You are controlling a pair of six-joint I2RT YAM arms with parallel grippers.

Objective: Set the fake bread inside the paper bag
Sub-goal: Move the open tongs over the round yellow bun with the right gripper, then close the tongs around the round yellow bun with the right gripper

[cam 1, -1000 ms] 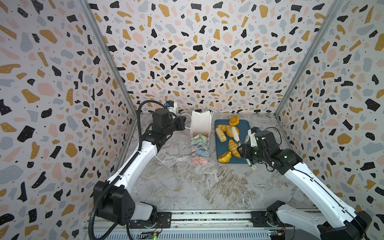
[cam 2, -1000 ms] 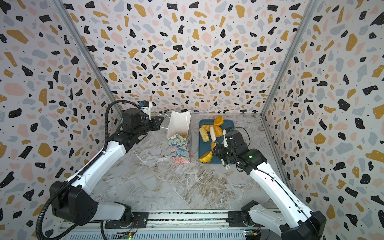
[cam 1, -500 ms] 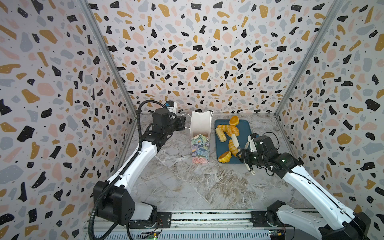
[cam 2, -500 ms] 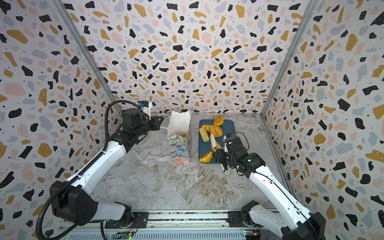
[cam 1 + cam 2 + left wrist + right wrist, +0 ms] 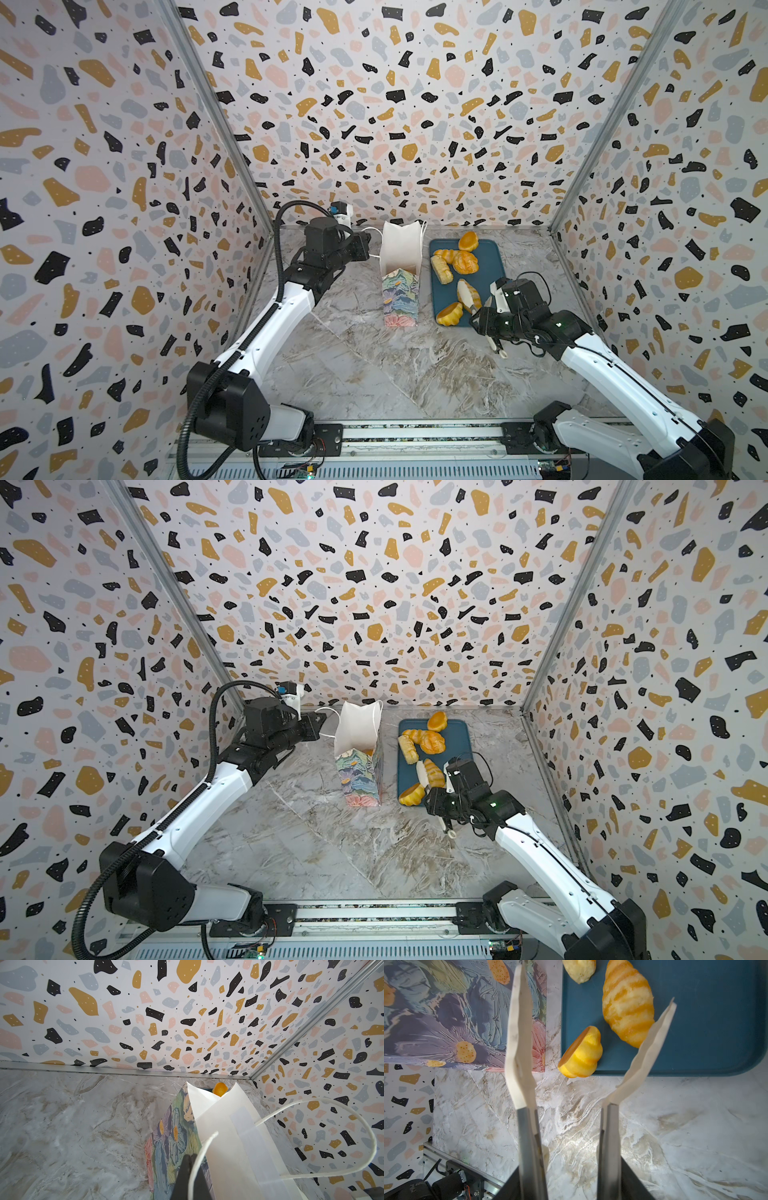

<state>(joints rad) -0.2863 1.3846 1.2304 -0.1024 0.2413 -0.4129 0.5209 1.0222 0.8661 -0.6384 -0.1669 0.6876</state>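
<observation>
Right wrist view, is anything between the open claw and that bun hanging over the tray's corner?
Nothing visible stands between them. The right claw is open and the bun shows in the gap between its fingers, on the tray's corner. The croissant lies close beside it, by one finger.

One paper bag (image 5: 400,295), one tray (image 5: 490,257), seemingly six breads (image 5: 465,262)

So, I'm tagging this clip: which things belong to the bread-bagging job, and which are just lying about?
Job: paper bag, fake bread, left gripper shut on cord handle, open right gripper.
Just there: teal tray under the bread, marble table, terrazzo walls.
</observation>
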